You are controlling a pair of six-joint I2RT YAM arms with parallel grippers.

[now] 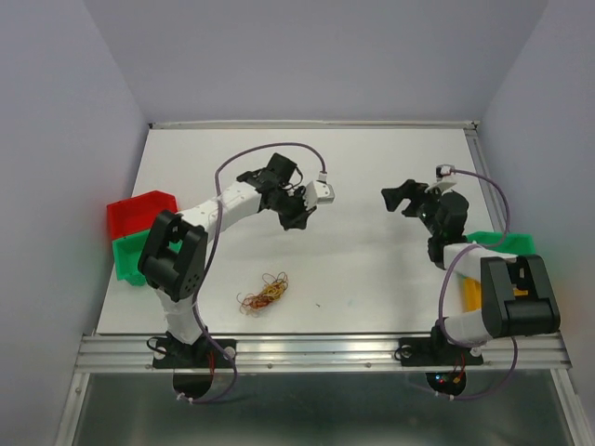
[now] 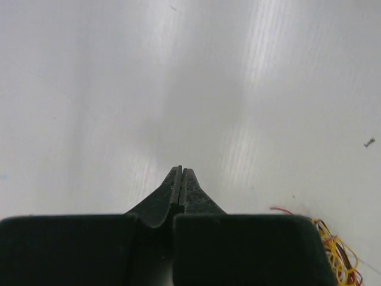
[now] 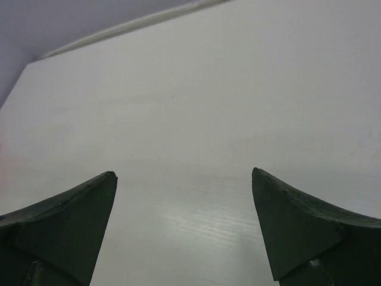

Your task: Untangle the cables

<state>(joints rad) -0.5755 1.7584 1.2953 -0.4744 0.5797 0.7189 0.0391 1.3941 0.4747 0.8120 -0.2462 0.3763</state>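
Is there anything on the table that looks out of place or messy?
Yes. The cables lie in one tangled clump near the front edge. The left arm's fingers are closed on nothing, away from it. A tiny dark speck lies nearby.

White table (image 1: pixel 372 279), pale lilac walls (image 1: pixel 307 56), aluminium rail (image 1: pixel 316 351) in front

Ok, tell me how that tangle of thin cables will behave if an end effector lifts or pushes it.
Probably floppy: the cables lie in loose, hair-thin loops, so they'd likely droop when lifted. Likely very light: a push may slide the whole clump across the smooth table. Strands look interlooped, so pulling one probably drags others.
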